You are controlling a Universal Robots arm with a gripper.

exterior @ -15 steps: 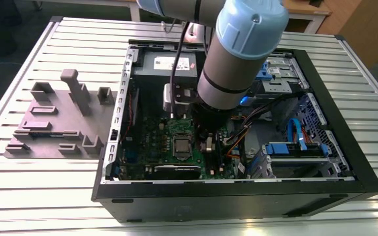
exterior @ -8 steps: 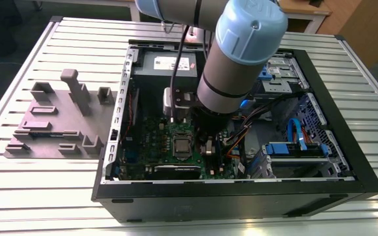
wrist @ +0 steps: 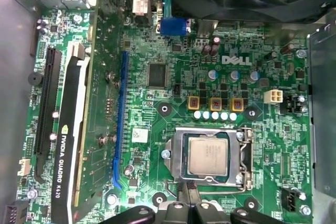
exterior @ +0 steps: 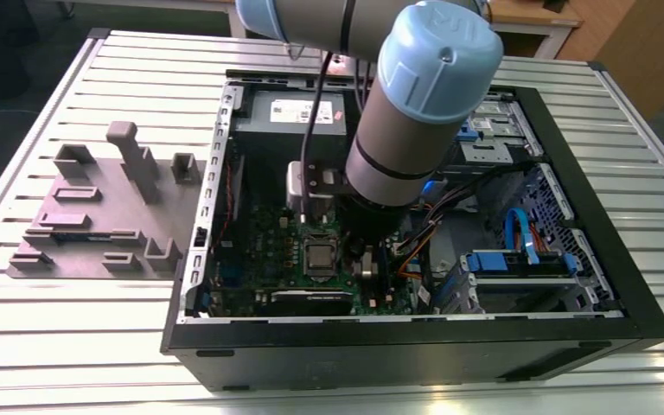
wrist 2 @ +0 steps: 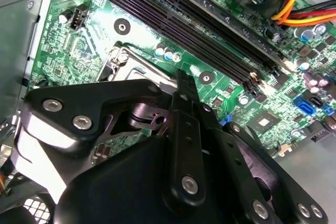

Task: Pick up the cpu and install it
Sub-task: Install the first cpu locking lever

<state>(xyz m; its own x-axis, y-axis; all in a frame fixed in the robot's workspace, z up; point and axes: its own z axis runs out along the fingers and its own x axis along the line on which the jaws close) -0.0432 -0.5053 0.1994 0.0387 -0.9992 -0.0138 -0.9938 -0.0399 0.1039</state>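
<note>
Pincer (wrist: 192, 195) shut, jaws pressed together, gripping nothing. Tips right at edge of socket frame (wrist: 245, 153); can't tell if touching. cpu (wrist: 208, 155) lying flat in that socket on motherboard (wrist: 173, 106), lower centre of exterior view, beneath arm (exterior: 424, 104), inside computer case (exterior: 424, 346).

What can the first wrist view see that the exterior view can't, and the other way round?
First wrist view: three gold squares and a small white plug, close up. Exterior view: the big robot arm, the whole computer case, and a grey parts holder on the exterior view's left. Both: the green motherboard and the socket where the cpu lies.
</note>
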